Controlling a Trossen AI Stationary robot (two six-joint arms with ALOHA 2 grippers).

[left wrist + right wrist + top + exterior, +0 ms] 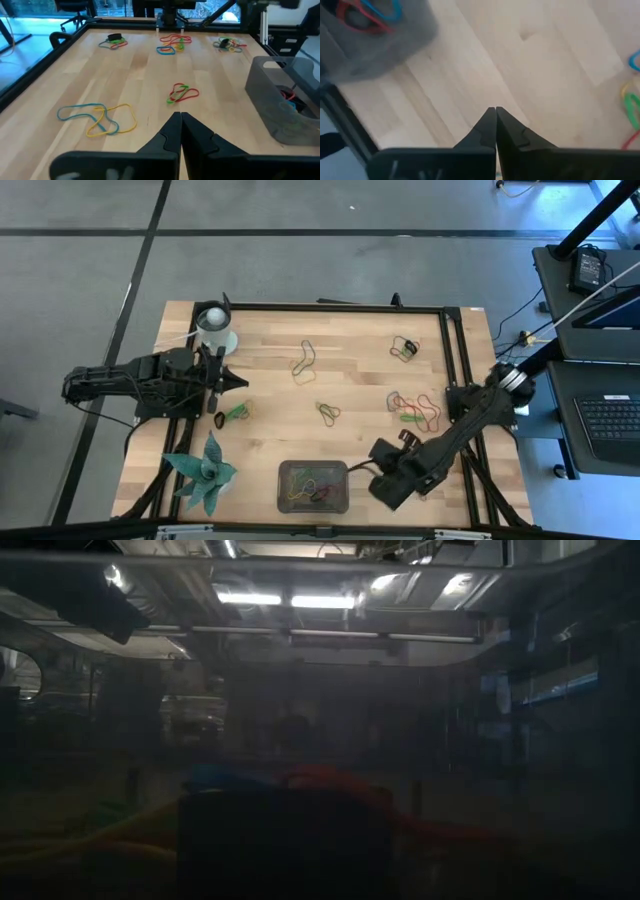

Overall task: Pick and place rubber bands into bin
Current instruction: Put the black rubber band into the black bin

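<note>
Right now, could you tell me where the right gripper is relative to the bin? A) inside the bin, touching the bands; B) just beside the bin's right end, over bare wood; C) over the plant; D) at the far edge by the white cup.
B: in the high view the right gripper, fingers shut and empty, sits just off the right end of the bin, and its wrist view shows bare wood beneath.

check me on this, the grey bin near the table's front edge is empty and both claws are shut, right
Not quite. The bin is not empty: the high view shows several rubber bands already lying in it. The rest holds: the left claw and the right claw are both shut, holding nothing.
</note>
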